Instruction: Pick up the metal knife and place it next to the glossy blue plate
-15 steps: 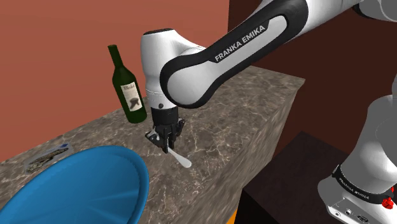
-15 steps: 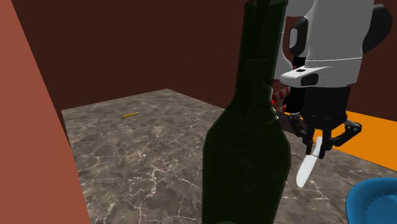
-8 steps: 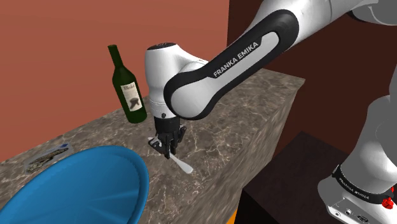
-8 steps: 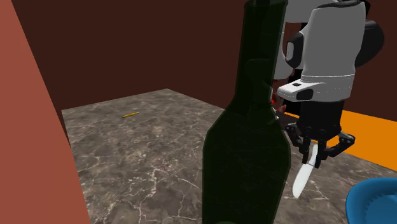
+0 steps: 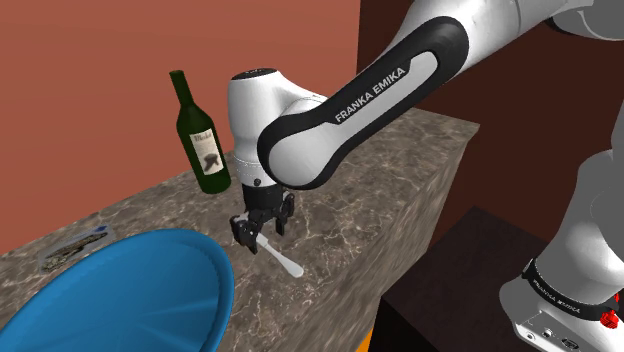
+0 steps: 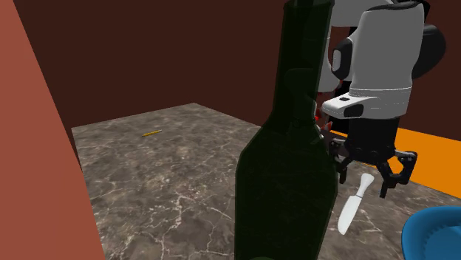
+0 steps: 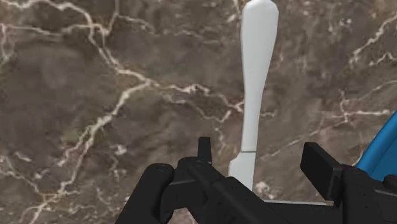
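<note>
A plain white knife (image 5: 281, 260) lies on the brown marble counter (image 5: 400, 150), right next to the rim of the big glossy blue plate (image 5: 120, 295). My black gripper (image 5: 262, 228) hovers just above the knife's blade, open. The fingers stand on either side of the knife and do not touch it. In the wrist view the knife (image 7: 257, 76) runs straight out from between the spread fingers of the gripper (image 7: 259, 156), with the plate's blue edge (image 7: 385, 153) beside one finger. In the second exterior view the knife (image 6: 353, 207) sits below the gripper (image 6: 367, 177), near the plate (image 6: 436, 233).
A dark green wine bottle (image 5: 200, 135) stands at the back of the counter, and it blocks the middle of the second exterior view (image 6: 292, 148). A small yellow stick (image 6: 151, 133) lies far off. A dark small object (image 5: 75, 248) lies beyond the plate. The counter edge drops off near the knife.
The gripper came down towards the counter with the knife, then its fingers spread and let the knife go. The knife now sits free beside the plate.
</note>
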{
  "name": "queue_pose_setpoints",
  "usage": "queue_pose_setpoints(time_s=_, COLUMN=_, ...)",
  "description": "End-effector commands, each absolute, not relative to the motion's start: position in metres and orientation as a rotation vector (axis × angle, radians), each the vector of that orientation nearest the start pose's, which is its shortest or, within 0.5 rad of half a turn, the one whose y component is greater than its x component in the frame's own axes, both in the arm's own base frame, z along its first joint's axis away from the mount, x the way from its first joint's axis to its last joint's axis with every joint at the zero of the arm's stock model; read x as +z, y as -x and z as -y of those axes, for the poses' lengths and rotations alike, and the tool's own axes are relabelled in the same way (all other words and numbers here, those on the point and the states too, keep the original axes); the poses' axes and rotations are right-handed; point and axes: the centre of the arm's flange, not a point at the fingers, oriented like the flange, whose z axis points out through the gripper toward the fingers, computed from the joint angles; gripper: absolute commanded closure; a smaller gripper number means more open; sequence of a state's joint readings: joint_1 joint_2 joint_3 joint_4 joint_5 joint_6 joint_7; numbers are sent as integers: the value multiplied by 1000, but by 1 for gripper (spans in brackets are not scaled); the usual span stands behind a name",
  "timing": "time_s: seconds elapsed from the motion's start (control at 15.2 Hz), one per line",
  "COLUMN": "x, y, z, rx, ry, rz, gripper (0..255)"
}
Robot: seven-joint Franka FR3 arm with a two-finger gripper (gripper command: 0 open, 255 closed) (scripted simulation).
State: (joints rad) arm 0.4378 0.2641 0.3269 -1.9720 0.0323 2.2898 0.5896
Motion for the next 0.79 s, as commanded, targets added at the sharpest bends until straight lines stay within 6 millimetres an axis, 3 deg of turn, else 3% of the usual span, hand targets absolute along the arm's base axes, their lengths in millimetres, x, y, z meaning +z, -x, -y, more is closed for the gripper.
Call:
queue_pose_setpoints(time_s=0.0, x=350, y=-444, z=-416, rx=24, ry=3008, rz=213, gripper=0)
queue_pose_setpoints(time_s=0.2, x=350, y=-444, z=-416, rx=24, ry=3008, rz=213, gripper=0)
queue_pose_setpoints(time_s=0.46, x=400, y=-445, z=-410, rx=24, ry=3007, rz=213, gripper=0)
queue_pose_setpoints(time_s=0.73, x=400, y=-445, z=-410, rx=24, ry=3007, rz=213, gripper=0)
